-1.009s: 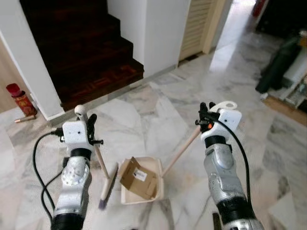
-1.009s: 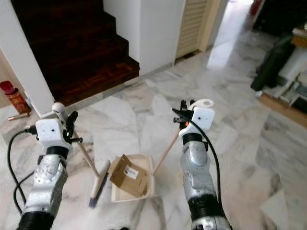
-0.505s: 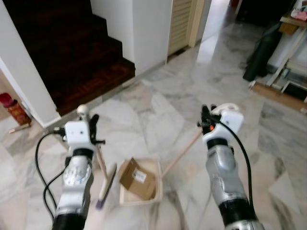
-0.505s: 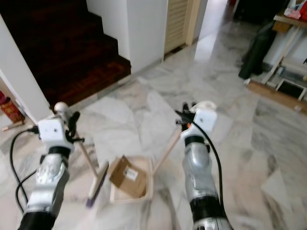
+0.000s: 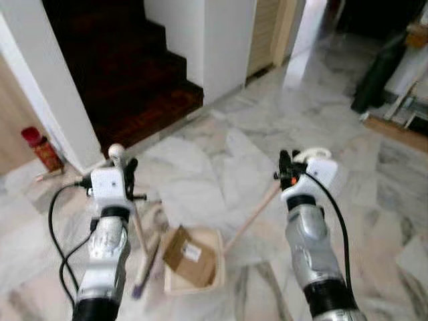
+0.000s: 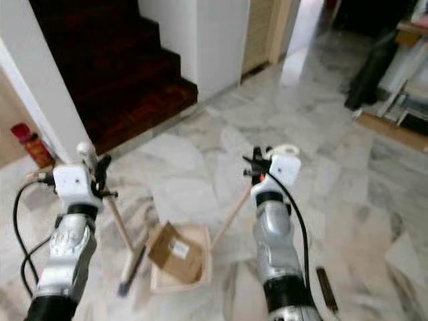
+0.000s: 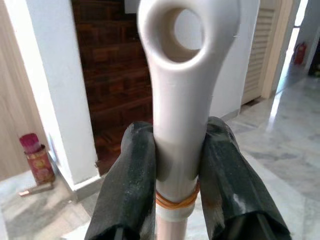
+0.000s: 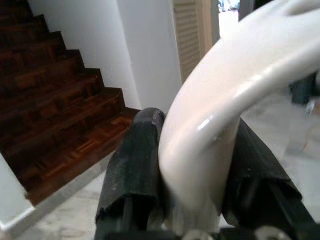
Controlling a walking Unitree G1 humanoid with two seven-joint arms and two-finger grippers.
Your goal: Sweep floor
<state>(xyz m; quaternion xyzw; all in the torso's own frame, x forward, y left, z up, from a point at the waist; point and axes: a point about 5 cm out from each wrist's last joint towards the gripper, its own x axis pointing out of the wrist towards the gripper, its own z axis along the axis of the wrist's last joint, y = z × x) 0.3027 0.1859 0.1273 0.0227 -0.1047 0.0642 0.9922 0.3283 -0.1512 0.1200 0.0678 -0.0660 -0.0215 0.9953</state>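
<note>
Broom (image 5: 142, 257) and dustpan (image 5: 194, 262) are sitting together low on the marble floor (image 5: 200, 174), each carried by one arm, with a piece of brown cardboard (image 5: 189, 254) lying inside the pan.

Starting on the left, the left claw (image 7: 177, 165) is gripping the broom's pale handle just under its looped top, both black fingers (image 7: 127, 175) pressed flat on the shaft above an orange band (a rubber ring, by the look of it). That arm is reaching forward with the wrist upright, so the stick is slanting down to the bristle head, which is resting just beside the pan's left wall. I judge the broom to be light and stiff, though its smooth plastic could twist in the grip, so holding high near the loop gives reach but little leverage.

Moving right, the dustpan's long wooden handle (image 5: 251, 215) is rising at a slant to the right claw (image 8: 192, 165), which is clamped on the curved white grip at the top. That arm is also bent forward, claw roughly level. The pan probably weighs little, and its cargo is loose, so tilting it could let the cardboard slide out.
</note>
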